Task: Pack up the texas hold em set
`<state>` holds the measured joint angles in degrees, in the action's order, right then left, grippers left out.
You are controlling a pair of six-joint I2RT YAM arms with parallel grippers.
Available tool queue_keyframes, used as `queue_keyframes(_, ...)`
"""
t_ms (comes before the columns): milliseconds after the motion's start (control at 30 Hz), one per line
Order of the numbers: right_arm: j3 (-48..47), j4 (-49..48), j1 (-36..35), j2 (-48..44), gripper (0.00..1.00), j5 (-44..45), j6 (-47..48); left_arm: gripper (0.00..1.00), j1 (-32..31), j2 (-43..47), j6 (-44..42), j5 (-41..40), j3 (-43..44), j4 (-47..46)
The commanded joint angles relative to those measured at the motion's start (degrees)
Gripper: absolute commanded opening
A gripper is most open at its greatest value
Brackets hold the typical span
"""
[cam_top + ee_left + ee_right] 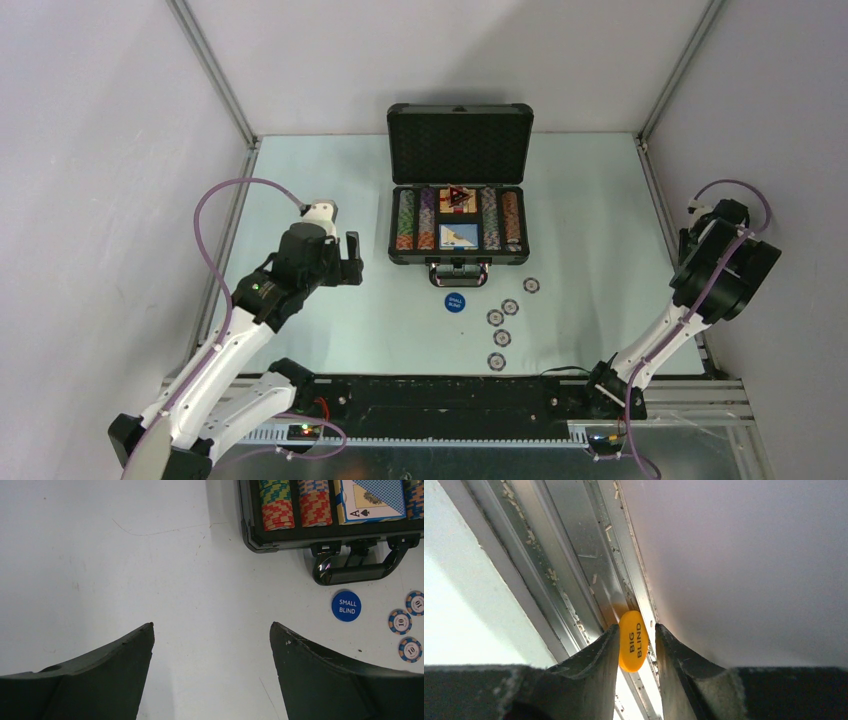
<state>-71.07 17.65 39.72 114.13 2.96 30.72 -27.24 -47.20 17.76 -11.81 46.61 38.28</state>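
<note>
The dark grey briefcase (408,257) lies open at the table's middle back, lid (460,140) upright. It holds rows of striped chips (406,220), a blue card box (461,236) and a red card box (455,199) with a dark triangle on it. Several loose chips (502,338) and a blue SMALL BLIND button (455,301) lie in front of the handle (459,273). My left gripper (211,625) is open and empty over bare table left of the case. My right gripper (636,626) is part open around an orange BIG BLIND button (633,641) at the table's right edge.
The right arm (722,262) is down beside the right wall, over the metal frame rail (589,570). In the left wrist view the case's front corner (250,540), the blue button (346,606) and three loose chips (400,621) lie to the right.
</note>
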Motion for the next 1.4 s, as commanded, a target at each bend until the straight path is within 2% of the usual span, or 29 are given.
queue_keyframes(0,-1.99,1.49,0.83,1.68,0.37,3.42,-1.51,0.90,-0.18,0.81,-1.32,-0.16,-0.21,-1.06)
queue_keyframes(367,-1.98,2.13,0.56,1.75,0.36,6.25,-0.69,0.90,-0.17,1.00,-1.33,-0.14,-0.20,-1.12)
queue_keyframes(567,-1.98,2.23,-0.13,2.35,0.22,8.01,0.00,0.90,-0.11,1.03,-1.32,-0.17,-0.20,-1.08)
queue_keyframes(733,-2.00,2.29,-0.25,2.46,0.20,7.88,-0.07,0.90,-0.18,1.05,-1.37,-0.14,-0.20,-1.13)
queue_keyframes(800,-1.97,2.11,-0.07,2.19,0.22,7.14,-1.03,0.90,-0.13,1.06,-1.28,-0.12,-0.20,-1.17)
queue_keyframes(900,-2.02,1.78,0.58,1.34,0.31,4.71,-2.22,0.90,-0.18,1.02,-1.32,-0.14,-0.20,-1.15)
queue_keyframes(1033,-2.02,1.43,1.50,-0.70,0.39,3.37,-3.39,0.90,-0.18,1.06,-1.32,0.11,-0.23,-1.15)
queue_keyframes(1367,-2.75,4.35,1.56,-3.88,0.40,-1.58,-4.75,0.90,-0.39,2.04,-1.37,0.49,-0.51,-1.32)
